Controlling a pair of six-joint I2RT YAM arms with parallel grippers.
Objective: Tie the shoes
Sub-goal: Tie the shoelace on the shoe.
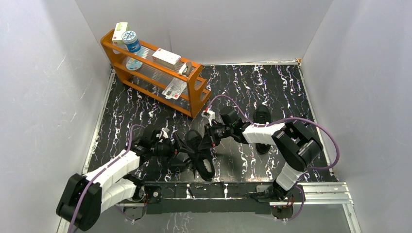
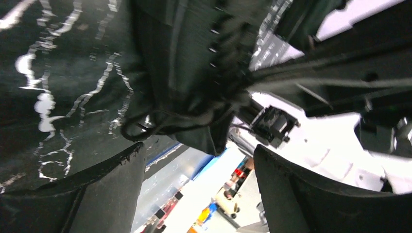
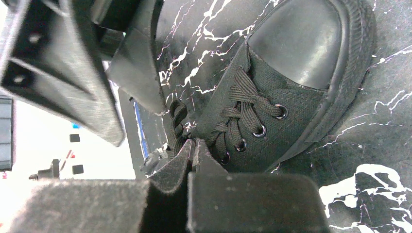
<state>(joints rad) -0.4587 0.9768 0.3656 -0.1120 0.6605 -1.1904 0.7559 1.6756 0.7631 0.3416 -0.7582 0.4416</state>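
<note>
One shoe (image 1: pixel 203 154) lies in the near half of the table, between the two grippers. Seen from above, its outline is hard to make out against the dark mat. The right wrist view shows it better: the toe cap (image 3: pixel 296 43) is at the top and the laces (image 3: pixel 243 104) cross through metal eyelets, while the heel end is cut off behind the fingers. The right gripper (image 3: pixel 193 143) has its fingers pressed together at the lower lacing — whether a lace is pinched between the tips cannot be told. The left gripper (image 2: pixel 198 148) is spread wide just beside the shoe, with nothing between its fingers. A thin lace loop (image 2: pixel 145 127) hangs beyond them, and much of that view is blurred. The second shoe (image 1: pixel 263 115) lies further back on the right, partly hidden under the right arm.

The mat (image 1: pixel 272 87) is black with white veins. An orange rack (image 1: pixel 197 104) holding boxes and a bottle stands at the back left — white walls (image 1: pixel 43 97) close in three sides.
</note>
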